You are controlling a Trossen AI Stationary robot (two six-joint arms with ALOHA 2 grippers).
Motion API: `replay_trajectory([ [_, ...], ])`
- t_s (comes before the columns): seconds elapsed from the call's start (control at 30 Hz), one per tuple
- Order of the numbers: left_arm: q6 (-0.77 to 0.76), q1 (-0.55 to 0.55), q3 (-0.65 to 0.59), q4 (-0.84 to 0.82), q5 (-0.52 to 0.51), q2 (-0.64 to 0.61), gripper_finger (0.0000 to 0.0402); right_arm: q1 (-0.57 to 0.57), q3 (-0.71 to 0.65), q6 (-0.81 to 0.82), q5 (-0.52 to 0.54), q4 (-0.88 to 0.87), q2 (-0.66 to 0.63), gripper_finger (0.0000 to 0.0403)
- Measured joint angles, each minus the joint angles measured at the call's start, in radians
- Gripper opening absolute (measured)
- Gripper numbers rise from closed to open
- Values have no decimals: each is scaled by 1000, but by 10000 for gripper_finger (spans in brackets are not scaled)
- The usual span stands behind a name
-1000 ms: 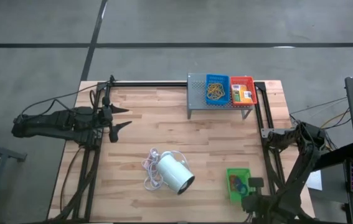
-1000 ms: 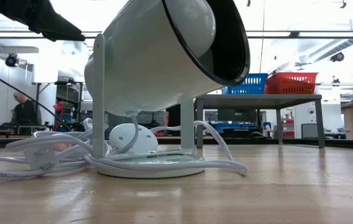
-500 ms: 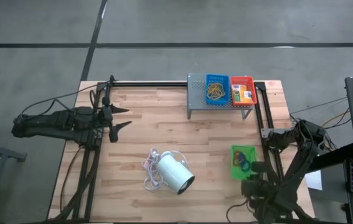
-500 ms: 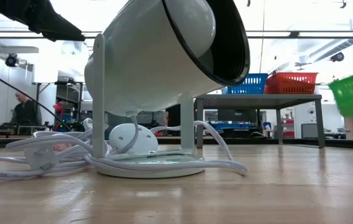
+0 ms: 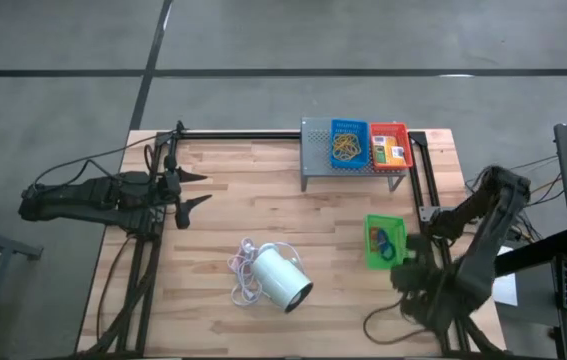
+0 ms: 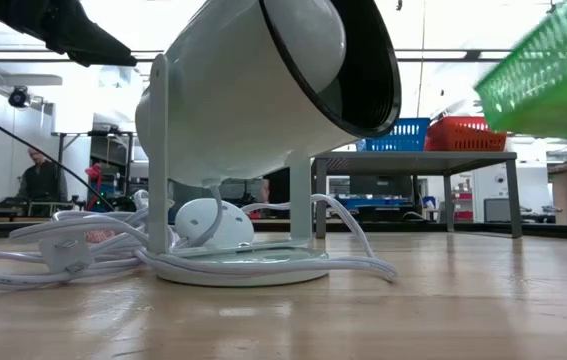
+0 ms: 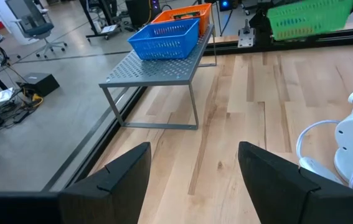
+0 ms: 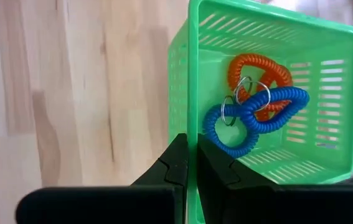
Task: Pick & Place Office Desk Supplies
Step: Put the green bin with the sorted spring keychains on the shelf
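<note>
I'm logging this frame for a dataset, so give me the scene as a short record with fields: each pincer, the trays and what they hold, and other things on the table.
right pincer: shut on the wall of the green tray, tray held off the table, tilted in the low view
green tray contents: blue and red coil loops
left pincer: open, waiting at the table's left side
blue tray: on the grey stand, holds tan rubber bands
red tray: on the stand beside the blue tray
other: white lamp with cord, mid-table
</note>
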Motion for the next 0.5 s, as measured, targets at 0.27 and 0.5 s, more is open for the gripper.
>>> replay_trajectory([
  [0.27, 0, 0, 0, -4, 0, 0, 244, -155, 5, -177, 55, -3, -243, 13],
  [0.5, 0, 0, 0, -6, 0, 0, 244, -461, 5, -479, 34, 6, -321, 13],
])
